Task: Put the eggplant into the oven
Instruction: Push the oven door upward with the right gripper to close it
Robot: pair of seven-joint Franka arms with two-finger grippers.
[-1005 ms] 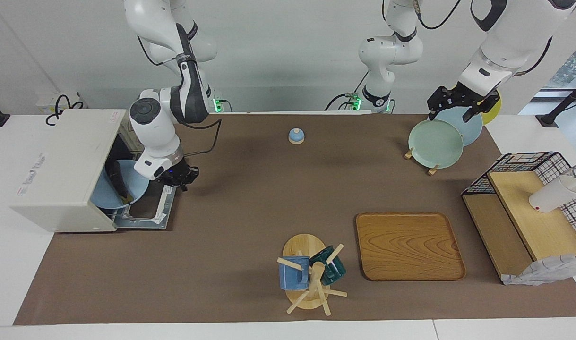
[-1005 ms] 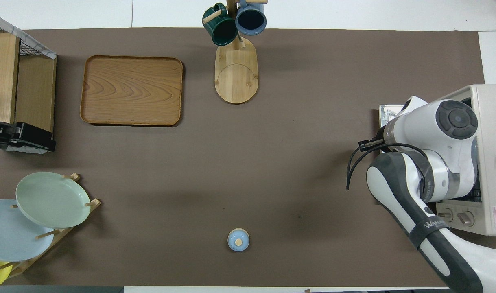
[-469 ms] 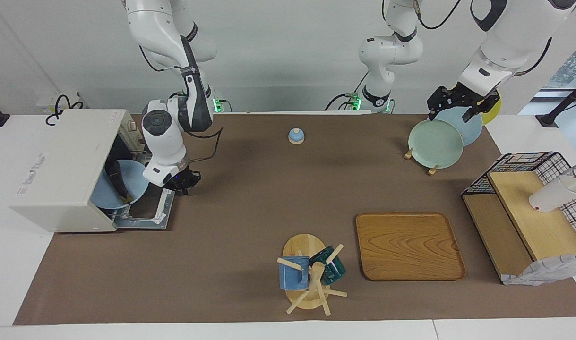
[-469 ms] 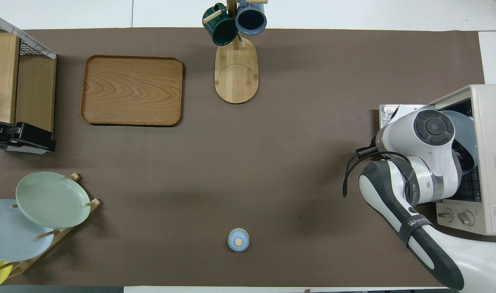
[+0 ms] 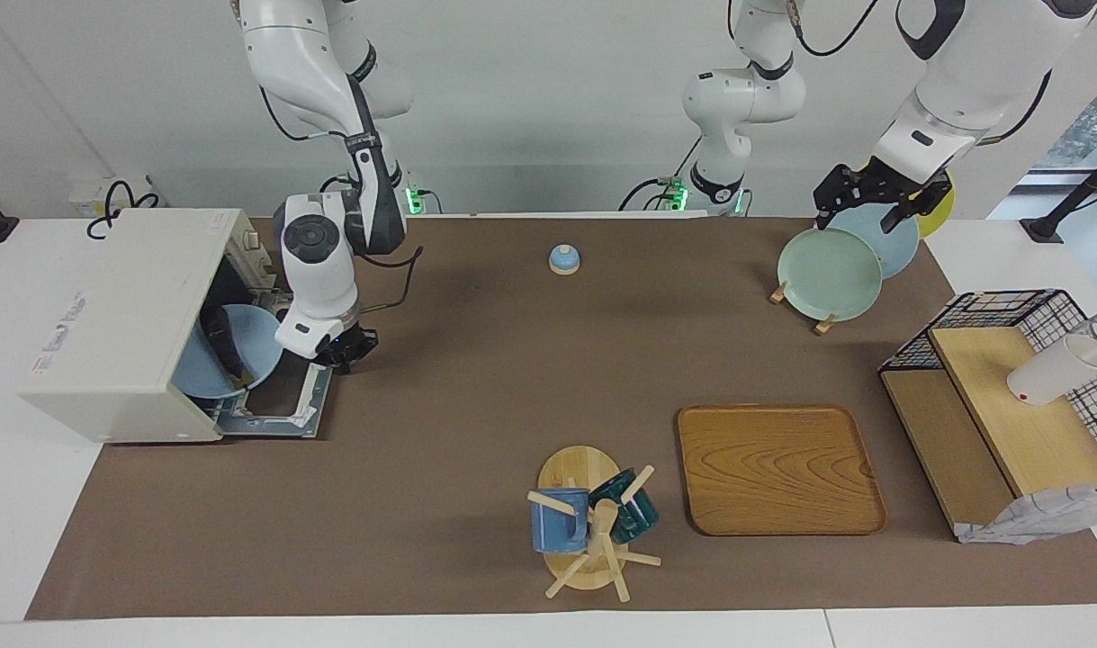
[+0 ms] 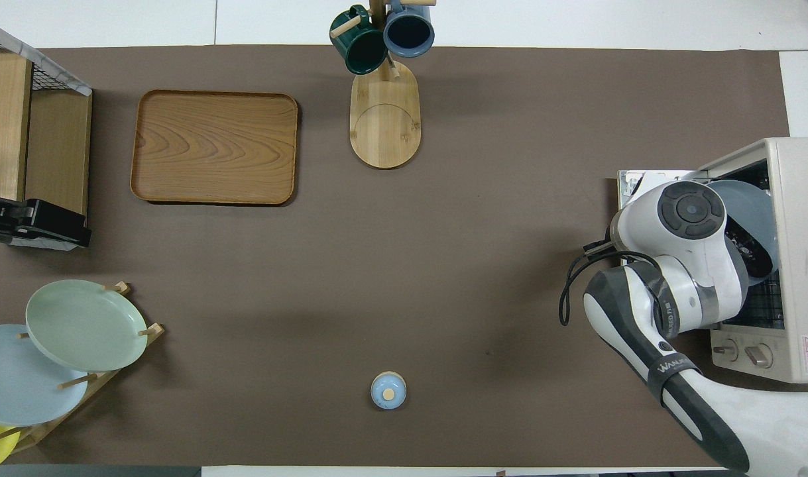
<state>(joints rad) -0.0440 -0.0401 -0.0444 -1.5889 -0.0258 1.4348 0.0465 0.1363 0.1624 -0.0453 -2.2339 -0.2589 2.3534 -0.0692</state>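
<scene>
Eggplant [image 5: 221, 340] lies on a pale blue plate [image 5: 247, 351] that sits tilted in the mouth of the oven [image 5: 121, 319], at the right arm's end of the table, roughly midway along that short edge. As I read it, the plate is partly inside and partly out over the open door [image 5: 283, 405], which lies flat on the brown mat [image 5: 476, 378]. From overhead only a dark sliver of the vegetable shows past the arm's wrist.

My right gripper [image 5: 346, 346] hangs just over the door's edge nearest the table's middle, close beside the plate. I see nothing between its fingers, but I cannot tell how wide they stand. The left gripper [image 5: 876, 200] waits over the rack of plates [image 5: 831, 270] toward the corner at the left arm's end, on the robots' edge; its fingers look spread and hold nothing.

Handling, as I judge it: the eggplant should be light and fairly firm, but its glossy skin and rounded, curved body make it slippery and prone to rolling on a tilted plate. If I had to take it, I would close across the thick middle of the body, crosswise to its length, not on the narrow green stem tip. The plate is the fragile part; pushing it by the rim seems safer than pinching, since a jolt could send the eggplant sliding off the low edge.
</scene>
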